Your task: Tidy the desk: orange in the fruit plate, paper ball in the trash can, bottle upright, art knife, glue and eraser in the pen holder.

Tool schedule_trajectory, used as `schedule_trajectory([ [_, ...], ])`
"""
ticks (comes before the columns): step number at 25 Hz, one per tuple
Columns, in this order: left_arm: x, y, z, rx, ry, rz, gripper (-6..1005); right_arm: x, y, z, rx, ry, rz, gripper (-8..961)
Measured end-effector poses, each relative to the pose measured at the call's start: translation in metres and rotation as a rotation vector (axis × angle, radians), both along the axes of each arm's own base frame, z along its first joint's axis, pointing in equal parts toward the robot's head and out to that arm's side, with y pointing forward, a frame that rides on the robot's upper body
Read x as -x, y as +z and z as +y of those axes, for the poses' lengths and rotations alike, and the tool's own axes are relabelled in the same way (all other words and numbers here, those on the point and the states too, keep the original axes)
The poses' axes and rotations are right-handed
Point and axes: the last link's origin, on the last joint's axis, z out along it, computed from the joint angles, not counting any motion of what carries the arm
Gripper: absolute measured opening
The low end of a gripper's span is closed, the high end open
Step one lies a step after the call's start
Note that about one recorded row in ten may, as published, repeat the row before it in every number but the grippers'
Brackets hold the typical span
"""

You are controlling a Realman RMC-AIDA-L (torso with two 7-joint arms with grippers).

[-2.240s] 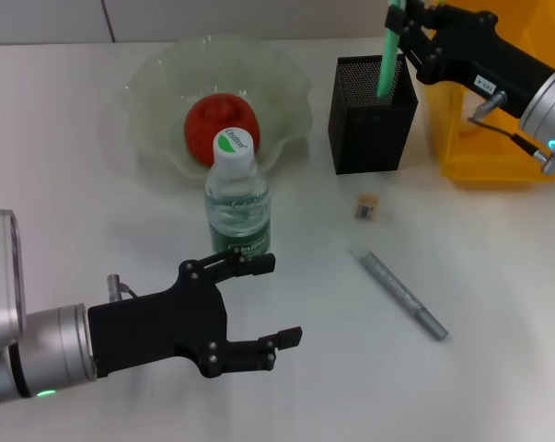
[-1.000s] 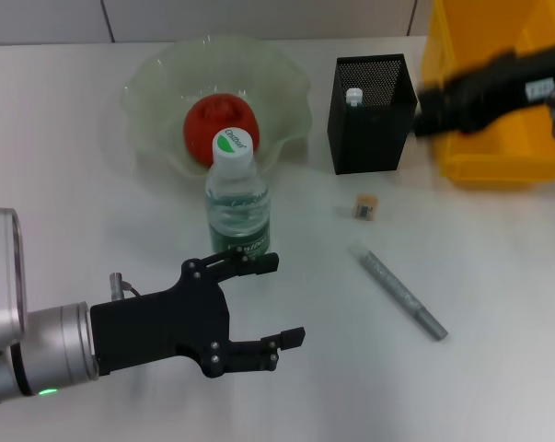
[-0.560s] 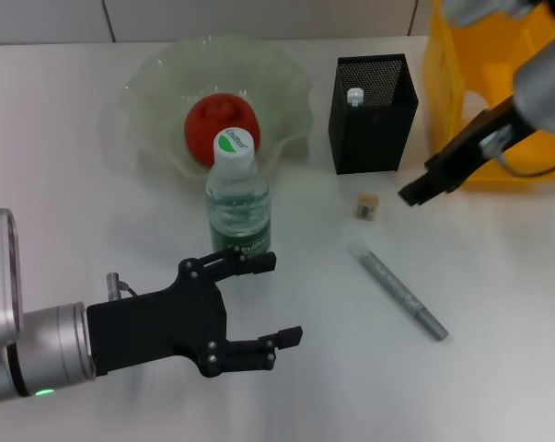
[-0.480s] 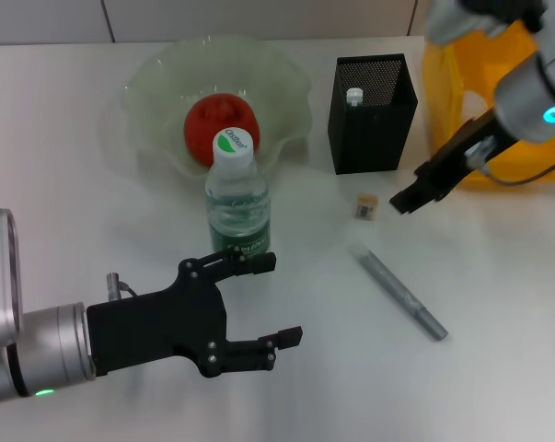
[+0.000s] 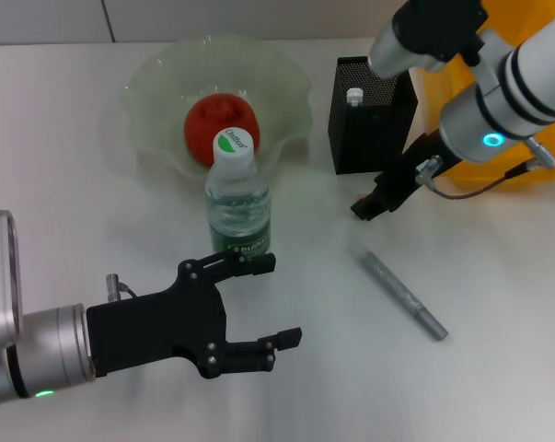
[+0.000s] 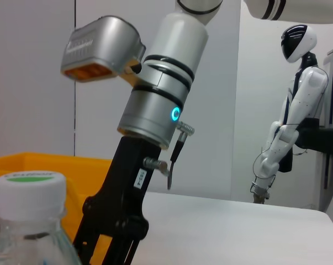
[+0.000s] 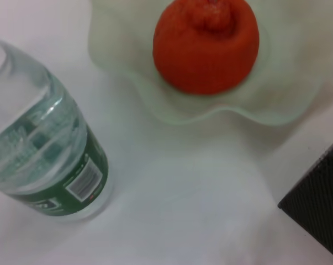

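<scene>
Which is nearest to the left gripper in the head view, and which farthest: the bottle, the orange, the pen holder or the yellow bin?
Measured from the left gripper, open at the near left:
1. Bottle, upright just beyond its fingers.
2. Orange, farther back in the fruit plate.
3. Pen holder, back and to the right.
4. Yellow bin, far right corner, farthest.

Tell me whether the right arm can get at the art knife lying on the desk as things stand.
Probably yes: the right gripper hangs low near the pen holder, and only bare desk separates it from the art knife.
</scene>
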Motion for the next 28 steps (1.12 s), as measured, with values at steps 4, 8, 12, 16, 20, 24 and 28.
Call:
schedule_trajectory([
  [4,0.000,0.000,0.000,0.000,0.000,0.000,859,-0.004,-0.008,0.003,-0.007,-0.001,-0.013,558],
  [8,0.000,0.000,0.000,-0.001,0.001,0.000,859,-0.008,-0.014,0.006,-0.019,0.007,-0.024,557],
  [12,0.001,0.000,-0.001,-0.001,0.003,0.001,859,-0.008,-0.016,0.006,-0.017,0.005,-0.026,505],
  [16,0.001,0.000,-0.001,-0.002,0.005,0.002,859,-0.007,-0.016,0.006,-0.017,0.007,-0.026,358],
  [20,0.001,0.000,0.000,-0.003,0.006,0.004,859,-0.007,-0.015,0.005,-0.014,0.007,-0.026,213],
  [24,0.002,0.000,0.000,-0.004,0.007,0.005,859,0.000,-0.006,0.003,-0.032,0.018,-0.007,133],
  [28,0.001,0.000,0.000,-0.004,0.005,0.005,859,0.029,0.029,-0.006,-0.092,0.072,0.038,159],
])
